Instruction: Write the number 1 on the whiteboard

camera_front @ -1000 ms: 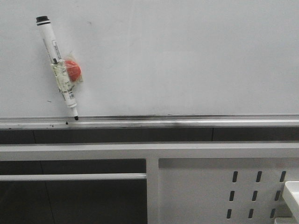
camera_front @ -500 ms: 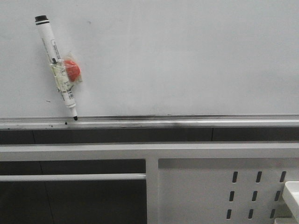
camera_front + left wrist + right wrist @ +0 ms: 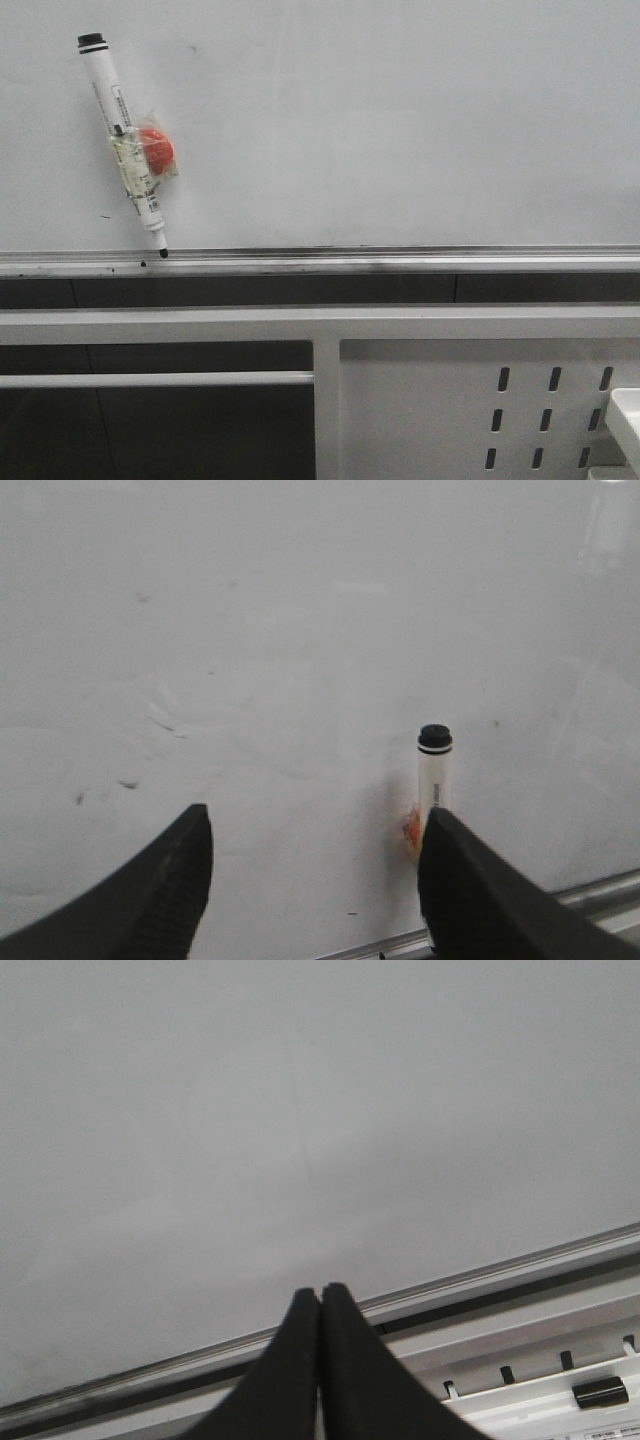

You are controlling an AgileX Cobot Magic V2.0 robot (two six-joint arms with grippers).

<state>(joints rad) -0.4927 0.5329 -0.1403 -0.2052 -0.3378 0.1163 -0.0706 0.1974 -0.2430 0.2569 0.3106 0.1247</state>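
On the glossy white whiteboard point(image 3: 400, 130), a white black-capped marker point(image 3: 123, 140) leans, tip on the silver rail point(image 3: 400, 262). The spread-apart left gripper point(image 3: 315, 880) faces it, marker near 1 finger. The right gripper point(image 3: 320, 1360) is pressed closed, holding nothing.

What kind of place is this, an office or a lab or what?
Probably a lab or workshop test station: a large whiteboard with a marker stuck to it, above a white perforated metal panel. Nothing shows the wider room.

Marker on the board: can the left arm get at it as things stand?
Probably yes. The left gripper is open and faces the whiteboard; the marker stands just beside one finger, nothing between them.
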